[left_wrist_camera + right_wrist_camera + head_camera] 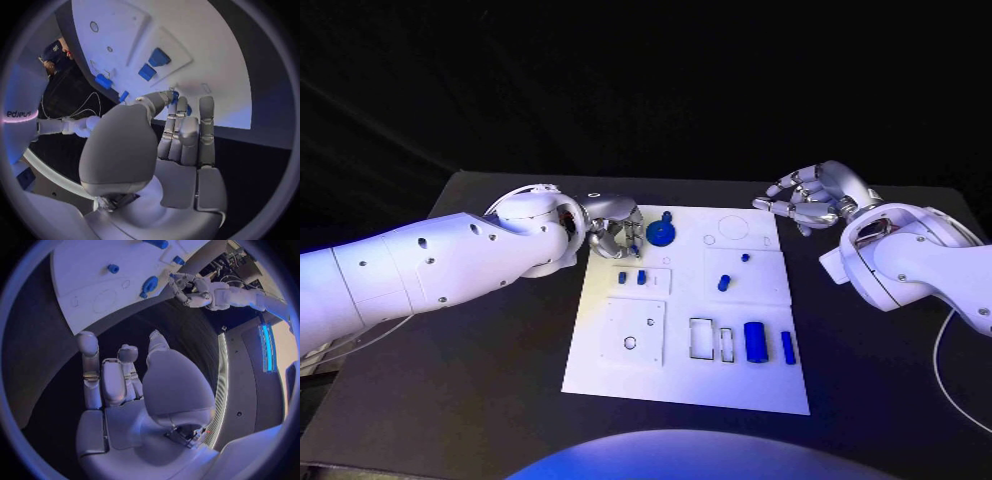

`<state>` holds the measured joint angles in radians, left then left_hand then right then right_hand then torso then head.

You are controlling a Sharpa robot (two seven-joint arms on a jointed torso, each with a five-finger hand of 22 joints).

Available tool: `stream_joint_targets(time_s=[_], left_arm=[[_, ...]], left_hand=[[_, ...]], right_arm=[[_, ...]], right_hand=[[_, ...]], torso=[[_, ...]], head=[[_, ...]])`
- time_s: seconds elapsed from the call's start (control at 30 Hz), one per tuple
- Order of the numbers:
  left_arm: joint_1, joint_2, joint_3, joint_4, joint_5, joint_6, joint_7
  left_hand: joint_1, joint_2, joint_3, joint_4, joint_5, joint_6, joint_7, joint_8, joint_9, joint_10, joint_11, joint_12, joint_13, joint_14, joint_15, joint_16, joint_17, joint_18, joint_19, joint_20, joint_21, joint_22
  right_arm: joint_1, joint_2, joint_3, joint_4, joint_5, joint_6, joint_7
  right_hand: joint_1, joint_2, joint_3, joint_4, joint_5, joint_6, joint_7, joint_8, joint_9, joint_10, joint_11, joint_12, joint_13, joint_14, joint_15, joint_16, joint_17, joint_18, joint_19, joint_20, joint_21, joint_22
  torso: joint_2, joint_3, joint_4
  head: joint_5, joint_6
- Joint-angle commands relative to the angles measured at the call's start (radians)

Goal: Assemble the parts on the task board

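1. Fingers of the left hand (607, 232) curl down at the far-left corner of the task board (625, 385). In the left wrist view the fingers (171, 97) pinch a small blue part (176, 95) at their tips, which I judge is being carried or lined up for seating.
2. Just right of that hand a round blue part (661, 233) stands in the board, likely already seated, so the hand works beside it, not on it.
3. Two small blue pegs (632, 278) stand in a raised block nearer the robot; two more blue pieces (727, 280) sit on the next block to the right.
4. Near the board's near-right edge a blue cylinder (756, 342) and a thinner blue bar (789, 347) lie beside open rectangular slots (702, 339), probably staged for later fitting.
5. The right hand (813, 197) hovers off the board's far-right corner above the dark surface (488, 360), fingers loosely curled and holding nothing, apparently waiting clear of the work.
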<state>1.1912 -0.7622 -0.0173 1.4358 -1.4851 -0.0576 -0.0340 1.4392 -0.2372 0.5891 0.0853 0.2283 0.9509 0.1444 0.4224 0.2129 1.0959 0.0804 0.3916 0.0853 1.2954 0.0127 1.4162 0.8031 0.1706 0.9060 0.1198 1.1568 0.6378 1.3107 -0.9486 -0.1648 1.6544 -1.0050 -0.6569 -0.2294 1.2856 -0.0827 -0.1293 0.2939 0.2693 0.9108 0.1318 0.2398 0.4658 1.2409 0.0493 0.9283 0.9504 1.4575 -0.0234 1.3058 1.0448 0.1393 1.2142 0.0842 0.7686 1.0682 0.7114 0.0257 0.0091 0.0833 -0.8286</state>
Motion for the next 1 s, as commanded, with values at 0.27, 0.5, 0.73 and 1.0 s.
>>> stream_joint_targets(time_s=[0.27, 0.5, 0.73, 1.0], left_arm=[[-0.008, 0.005, 0.000, -0.001, 0.019, 0.022, 0.005], [-0.009, 0.006, 0.000, 0.001, 0.015, 0.030, 0.002], [-0.009, 0.010, 0.000, 0.001, 0.015, 0.032, 0.004], [-0.009, 0.016, -0.001, -0.001, 0.020, 0.042, -0.004]], left_hand=[[-0.008, 0.000, -0.001, -0.003, -0.005, 0.009, 0.000, -0.007, 0.002, 0.009, 0.000, -0.006, -0.001, 0.000, 0.002, -0.002, -0.004, 0.015, -0.005, -0.003, 0.003, -0.001], [-0.008, 0.001, -0.001, -0.003, -0.005, 0.010, 0.000, -0.007, 0.002, 0.010, 0.000, -0.007, -0.001, 0.001, 0.002, -0.002, -0.003, 0.015, -0.005, -0.004, 0.003, -0.002], [-0.008, 0.001, -0.001, -0.003, -0.005, 0.010, 0.000, -0.007, 0.002, 0.010, 0.000, -0.007, -0.001, 0.001, 0.002, -0.002, -0.003, 0.015, -0.005, -0.004, 0.003, -0.002], [-0.008, 0.001, 0.000, -0.003, -0.005, 0.010, 0.000, -0.008, 0.002, 0.011, 0.000, -0.009, -0.001, -0.002, 0.001, -0.003, -0.009, 0.015, -0.005, -0.004, 0.003, -0.002]], right_arm=[[-0.001, 0.000, 0.000, 0.001, -0.011, -0.002, 0.007], [-0.001, 0.001, 0.000, 0.001, -0.011, -0.002, 0.007], [-0.001, 0.001, 0.000, 0.001, -0.011, -0.002, 0.007], [-0.001, 0.001, 0.000, 0.000, -0.011, -0.001, 0.007]], right_hand=[[-0.007, -0.006, -0.005, 0.002, 0.003, -0.003, -0.004, 0.004, 0.001, -0.006, -0.004, -0.007, -0.001, -0.004, -0.002, -0.005, -0.001, 0.018, -0.009, 0.001, -0.006, -0.001], [-0.008, -0.006, -0.005, 0.001, 0.003, -0.003, -0.004, 0.005, 0.001, -0.006, -0.005, -0.011, -0.005, -0.004, -0.002, -0.008, -0.003, 0.018, -0.009, 0.001, -0.010, -0.003], [-0.008, -0.006, -0.005, 0.001, 0.003, -0.003, -0.004, 0.005, 0.001, -0.006, -0.005, -0.011, -0.005, -0.004, -0.002, -0.008, -0.003, 0.018, -0.009, 0.001, -0.010, -0.003], [-0.008, -0.006, -0.005, 0.001, 0.003, -0.003, -0.004, 0.005, 0.001, -0.006, -0.005, -0.011, -0.005, -0.004, -0.002, -0.008, -0.003, 0.018, -0.009, 0.001, -0.010, -0.003]], torso=[[-0.001, 0.0005, -0.0001], [-0.002, 0.0008, 0.0001], [-0.001, 0.0001, 0.0000], [0.000, 0.0005, 0.0003]], head=[[-0.001, -0.002], [0.002, -0.002], [0.000, -0.001], [-0.002, -0.002]])
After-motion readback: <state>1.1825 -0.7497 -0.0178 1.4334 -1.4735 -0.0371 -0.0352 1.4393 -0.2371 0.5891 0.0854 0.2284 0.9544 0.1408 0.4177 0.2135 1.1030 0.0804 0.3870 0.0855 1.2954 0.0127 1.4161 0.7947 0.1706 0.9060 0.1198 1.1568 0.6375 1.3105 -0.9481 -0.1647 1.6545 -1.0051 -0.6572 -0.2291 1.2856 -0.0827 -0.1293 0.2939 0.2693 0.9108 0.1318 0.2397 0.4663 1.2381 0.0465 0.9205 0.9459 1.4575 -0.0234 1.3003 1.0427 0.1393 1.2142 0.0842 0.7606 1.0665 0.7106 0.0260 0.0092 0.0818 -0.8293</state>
